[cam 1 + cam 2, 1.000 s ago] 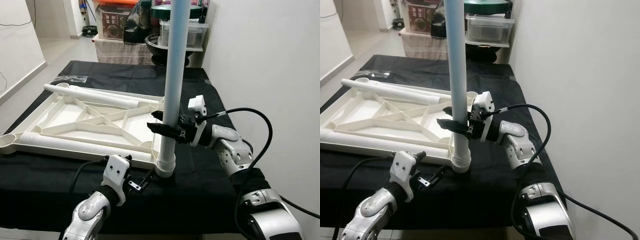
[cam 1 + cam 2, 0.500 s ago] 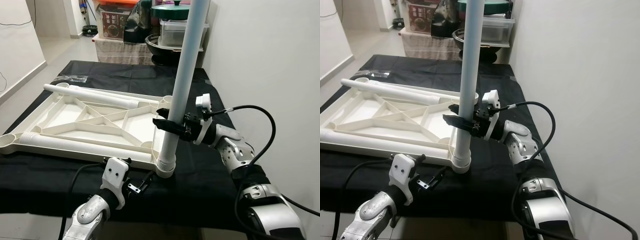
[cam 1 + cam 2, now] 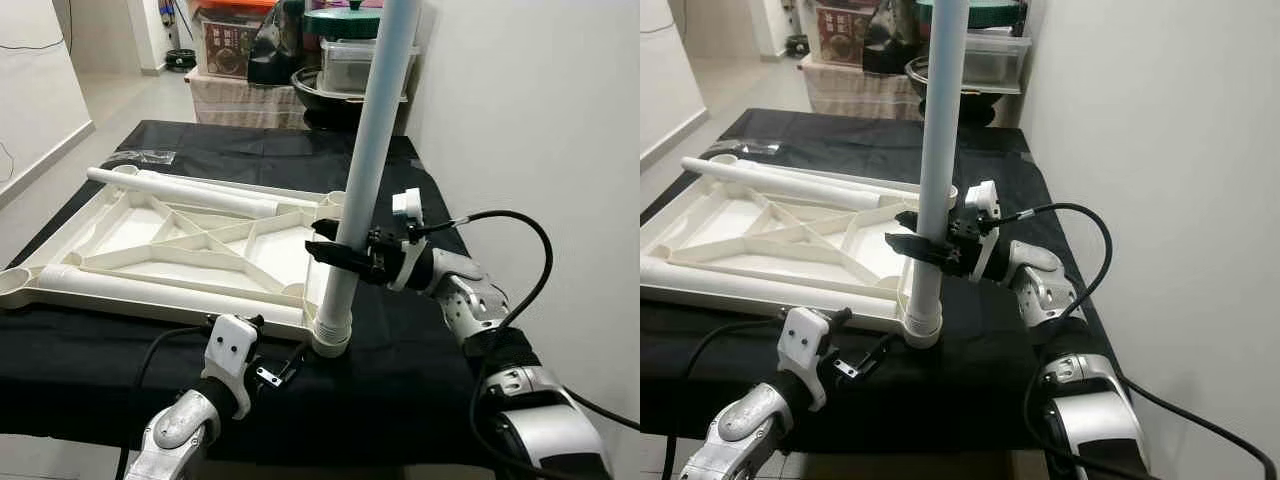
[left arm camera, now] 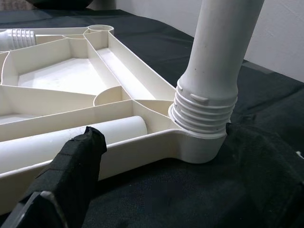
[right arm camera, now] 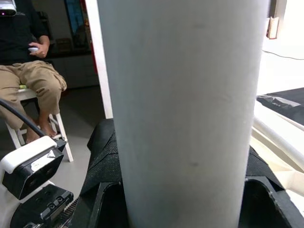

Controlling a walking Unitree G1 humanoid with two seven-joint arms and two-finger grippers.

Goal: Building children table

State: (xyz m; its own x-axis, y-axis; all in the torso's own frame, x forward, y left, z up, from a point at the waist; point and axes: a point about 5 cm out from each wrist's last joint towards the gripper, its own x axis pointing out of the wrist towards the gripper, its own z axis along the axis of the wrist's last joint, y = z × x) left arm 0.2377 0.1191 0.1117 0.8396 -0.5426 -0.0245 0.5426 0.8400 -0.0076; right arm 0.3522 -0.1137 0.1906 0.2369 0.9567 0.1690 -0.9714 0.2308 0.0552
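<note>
Gripping a tall pale grey table leg (image 3: 365, 170), your right tool (image 3: 335, 252) has its two black fingers closed around the tube partway up its length. The leg leans a little toward the far right and its threaded lower end (image 4: 205, 110) sits in the socket at the near right corner of the tabletop (image 3: 180, 250).

That tabletop is a cream plastic panel lying upside down on the surface (image 3: 400, 350), which is covered with a black cloth. You can see its ribbed underside, with diagonal braces crossing in the middle and a round socket at each corner. A second leg (image 3: 190, 192) lies flat along the panel's far edge, and a third leg (image 3: 150, 292) lies flat along its near edge.

Your left tool (image 3: 275, 372) is low over the cloth near the surface's near edge, just in front of the socket that holds the standing leg. One black finger (image 4: 71, 166) shows in the left wrist view, close to the panel's near rim; you cannot tell whether this tool is open or closed.

Beyond the far edge of the surface, a clear storage box (image 3: 355, 65) and a dark bowl (image 3: 325, 95) stand on a lower cloth-covered stand. In the right wrist view a person (image 5: 28, 71) sits on a chair across the room.
</note>
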